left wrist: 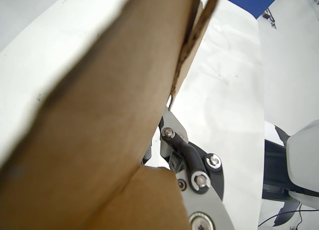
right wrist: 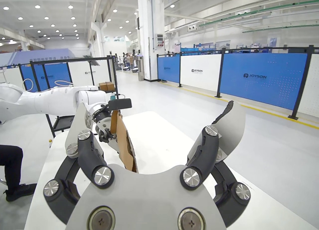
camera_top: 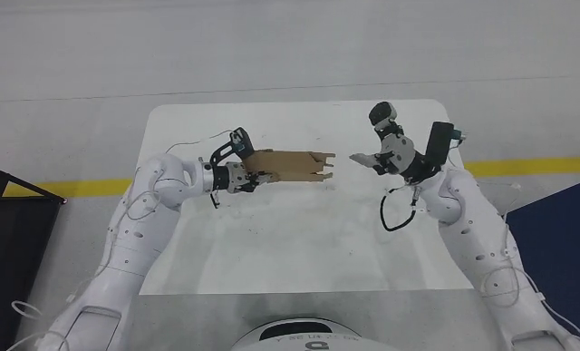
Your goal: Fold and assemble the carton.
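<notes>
Fingers on the right (right wrist: 234, 126) gape; left fingers (camera_top: 256, 179) pinch the upright carton (camera_top: 292, 165).

A logo word stands on the blue panel (right wrist: 264, 76) beyond the right gripper (right wrist: 156, 105). The white panels (right wrist: 200, 71) carry it too.

Plain brown carton (camera_top: 290, 165), white table (camera_top: 299, 242), yellow stripe (camera_top: 82, 186) on grey floor (camera_top: 272, 43)

Carton (camera_top: 292, 164): brown corrugated cardboard, flattened, not yet assembled. Held up on edge, lengthwise over the far middle of the table (camera_top: 299, 251). One end is clamped in the left gripper (camera_top: 256, 178); the free end has notched flaps.
</notes>
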Motion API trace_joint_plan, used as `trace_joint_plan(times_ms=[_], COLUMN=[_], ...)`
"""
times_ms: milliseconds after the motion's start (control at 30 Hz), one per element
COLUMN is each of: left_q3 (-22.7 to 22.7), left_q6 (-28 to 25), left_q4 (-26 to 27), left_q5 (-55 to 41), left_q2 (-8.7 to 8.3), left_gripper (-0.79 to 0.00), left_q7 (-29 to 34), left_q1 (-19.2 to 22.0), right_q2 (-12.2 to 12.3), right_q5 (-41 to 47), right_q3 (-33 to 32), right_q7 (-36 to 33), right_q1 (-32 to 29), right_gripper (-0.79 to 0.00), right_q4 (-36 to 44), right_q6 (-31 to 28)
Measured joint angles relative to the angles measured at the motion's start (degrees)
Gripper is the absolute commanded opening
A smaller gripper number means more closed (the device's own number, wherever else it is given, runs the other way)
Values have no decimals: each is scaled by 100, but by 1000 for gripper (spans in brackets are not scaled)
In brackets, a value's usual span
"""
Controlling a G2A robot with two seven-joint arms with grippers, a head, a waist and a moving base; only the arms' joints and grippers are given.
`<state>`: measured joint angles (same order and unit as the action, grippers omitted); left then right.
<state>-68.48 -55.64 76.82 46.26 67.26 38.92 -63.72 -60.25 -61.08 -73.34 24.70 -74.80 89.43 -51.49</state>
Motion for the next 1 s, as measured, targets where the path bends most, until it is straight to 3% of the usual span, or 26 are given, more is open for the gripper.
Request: trace_joint_plan(times_ms=[200, 400, 567, 633, 700, 767, 800, 833, 900, 1000], left_q3=[-3, -10, 22, 72, 108, 136, 154, 167, 193, 219], left_q6=[76, -9, -67, -114, -157, -167, -168, -168, -169, -164], left_q4=[484, 665, 644, 627, 594, 582, 575, 573, 571, 565], left_q5=[107, 66, 183, 199, 196, 200, 205, 207, 206, 214], left_q2=[-81, -157, -209, -220, -236, -250, -258, -264, -277, -297], left_gripper=[-785, -785, -785, -785, -785, -785, -785, -785, -785, -785], left_q7=[92, 103, 161, 106, 110, 120, 120, 115, 82, 19], left_q1=[-194, -335, -288, -286, -251, -220, -201, -187, -162, -147], right_q2=[-12, -33, -21, -20, -19, -13, -6, -2, 11, 40], right_q5=[-1248, -1413, -1337, -1200, -990, -807, -705, -620, -427, -222], right_q3=[494, 624, 613, 629, 688, 793, 859, 906, 997, 1078], right_q7=[-651, -462, -716, -775, -924, -1145, -1311, -1418, -1595, -1737], right_q1=[183, 271, 338, 335, 355, 403, 453, 491, 568, 640], right_gripper=[0, 0, 0, -68, -215, -280, -428, -505, -785, -785], right_q4=[320, 171, 13, -54, -160, -243, -281, -299, -315, -330], right_q6=[-312, -335, -459, -548, -651, -657, -654, -652, -651, -651])
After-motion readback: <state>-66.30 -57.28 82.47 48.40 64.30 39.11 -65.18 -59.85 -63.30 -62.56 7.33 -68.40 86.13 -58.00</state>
